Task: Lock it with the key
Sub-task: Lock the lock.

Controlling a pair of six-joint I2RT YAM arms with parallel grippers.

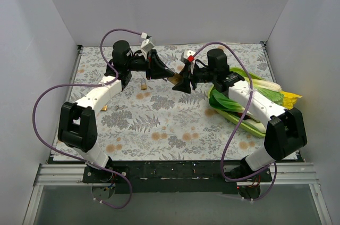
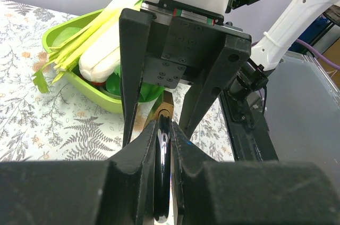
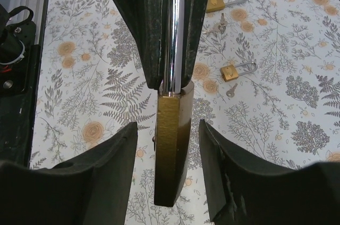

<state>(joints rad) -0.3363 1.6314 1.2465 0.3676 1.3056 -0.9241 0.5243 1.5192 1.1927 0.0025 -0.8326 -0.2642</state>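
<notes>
enclosure walls (image 1: 175, 1): plain white matte panels on three sides.
table cloth (image 1: 159, 124): flat and pale, printed with grey ferns and orange blooms.
tray (image 2: 98, 96): lime-green plastic, shallow with a rounded rim, on the right side of the cloth.
vegetables (image 2: 103, 57): smooth white stalks with yellow-green leaves, piled in the tray.
left gripper (image 2: 163, 129): black angular fingers pressed together on the shackle, holding the large padlock above the middle of the cloth.
right gripper (image 3: 168, 126): black fingers standing apart on either side of the brass body, a gap on each side, touching nothing.
large padlock (image 3: 170, 150): rectangular brushed-brass body, seen edge-on, projecting from the left gripper's tips into the gap between the right gripper's fingers.
shackle (image 3: 172, 33): polished chrome bar, round in section.
small padlocks (image 3: 236, 71): two, brass with thin chrome loops, lying flat on the cloth, apart from each other.
small keys (image 3: 231, 91): silvery metal, one just beside the nearer small padlock, others near the farther one, none in a gripper.
</notes>
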